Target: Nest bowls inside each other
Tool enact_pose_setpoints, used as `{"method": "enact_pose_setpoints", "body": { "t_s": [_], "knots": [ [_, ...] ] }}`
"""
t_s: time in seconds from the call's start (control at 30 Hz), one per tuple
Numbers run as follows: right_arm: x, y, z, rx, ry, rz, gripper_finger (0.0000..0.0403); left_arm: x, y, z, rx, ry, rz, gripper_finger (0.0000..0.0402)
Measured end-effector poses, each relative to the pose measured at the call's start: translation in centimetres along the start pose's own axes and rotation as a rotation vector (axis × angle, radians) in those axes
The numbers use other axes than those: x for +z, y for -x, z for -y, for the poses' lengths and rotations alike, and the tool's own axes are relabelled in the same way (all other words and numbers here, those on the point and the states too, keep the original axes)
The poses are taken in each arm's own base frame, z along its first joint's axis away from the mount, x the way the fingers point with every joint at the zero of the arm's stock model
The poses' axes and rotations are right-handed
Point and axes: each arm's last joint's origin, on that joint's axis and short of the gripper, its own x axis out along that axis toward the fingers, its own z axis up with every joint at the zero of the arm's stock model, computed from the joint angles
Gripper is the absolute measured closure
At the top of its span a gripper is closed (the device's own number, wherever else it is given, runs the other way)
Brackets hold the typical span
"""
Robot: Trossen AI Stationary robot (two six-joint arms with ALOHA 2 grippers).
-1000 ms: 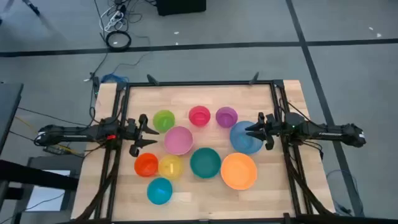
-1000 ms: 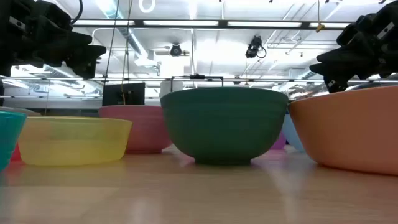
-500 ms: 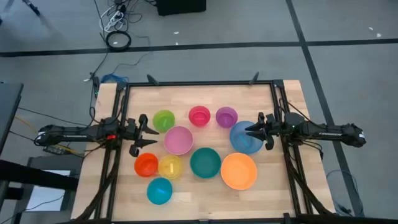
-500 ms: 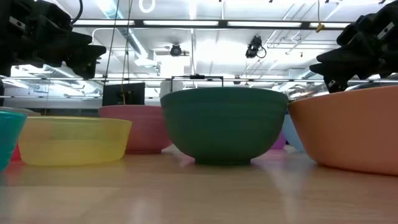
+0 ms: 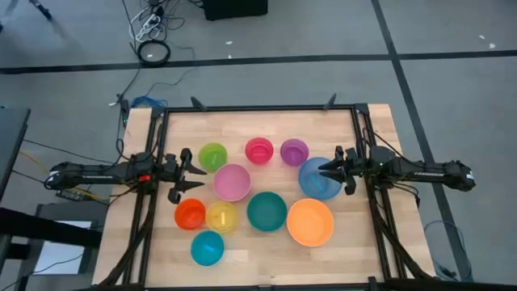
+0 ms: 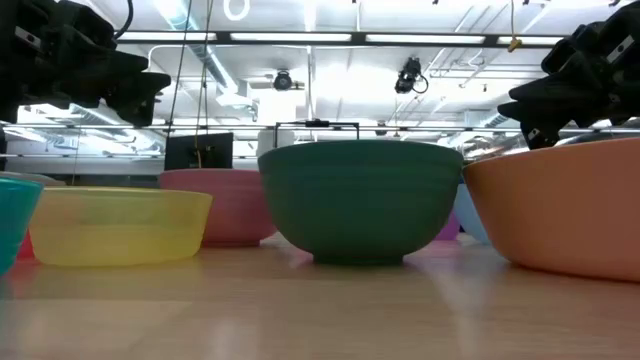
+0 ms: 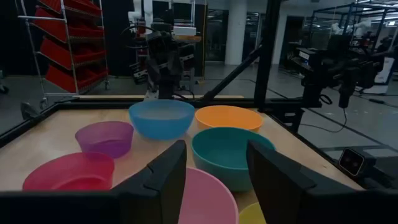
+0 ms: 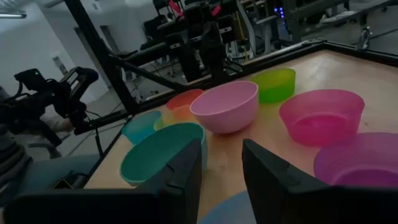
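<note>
Ten bowls stand apart, upright on the wooden table (image 5: 371, 250): green (image 5: 213, 156), magenta (image 5: 259, 150), purple (image 5: 294, 151), blue (image 5: 319, 179), pink (image 5: 232, 182), teal (image 5: 266, 211), orange (image 5: 310, 222), red-orange (image 5: 191, 214), yellow (image 5: 221, 217) and cyan (image 5: 207, 247). My left gripper (image 5: 187, 174) hovers open at the table's left side, pointing level at the pink bowl (image 7: 208, 199). My right gripper (image 5: 331, 169) hovers open over the blue bowl's right rim, pointing level toward the left. Both hold nothing and hang well above the table in the low view.
A black frame (image 5: 258, 107) runs along the table's far edge and sides. Bare wood lies along the far edge and at the near corners. Cables (image 5: 153, 50) lie on the floor beyond the table.
</note>
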Motion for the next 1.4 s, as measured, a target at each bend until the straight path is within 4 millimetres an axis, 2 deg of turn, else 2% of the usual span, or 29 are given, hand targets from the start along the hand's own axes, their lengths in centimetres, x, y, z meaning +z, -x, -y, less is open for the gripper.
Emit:
{"method": "enact_pose_setpoints", "body": {
  "t_s": [0.6, 0.77, 0.83, 1.13, 1.2, 1.3, 1.4],
  "knots": [
    [0.0, 0.0, 0.0, 0.002, 0.004, -0.001, 0.0298, 0.0, 0.0, 0.0, 0.000, 0.000, 0.000, 0.0225],
    [-0.2, 0.0, 0.0, 0.022, 0.328, -0.023, 0.0298, 0.0, 0.0, 0.0, 0.000, 0.000, 0.000, 0.0225],
    [-0.1, 0.0, 0.0, 0.025, 0.399, -0.016, 0.0298, 0.0, 0.0, 0.0, 0.000, 0.000, 0.000, 0.0225],
    [0.3, 0.0, -0.1, -0.001, 0.427, 0.034, 0.0298, 0.0, 0.0, 0.0, 0.000, 0.053, 0.000, 0.0225],
    [0.7, 0.0, -0.2, 0.002, 0.367, 0.077, 0.0298, 0.0, 0.0, 0.0, 0.000, 0.092, 0.000, 0.0225],
    [1.6, 0.2, -0.6, 0.058, 0.120, 0.170, 0.0298, 0.3, 0.0, 0.0, -0.003, 0.124, 0.034, 0.0225],
    [2.6, 0.4, -1.0, 0.085, 0.042, 0.270, 0.0298, 0.8, 0.0, 0.1, -0.010, 0.116, 0.080, 0.0225]
  ]
}}
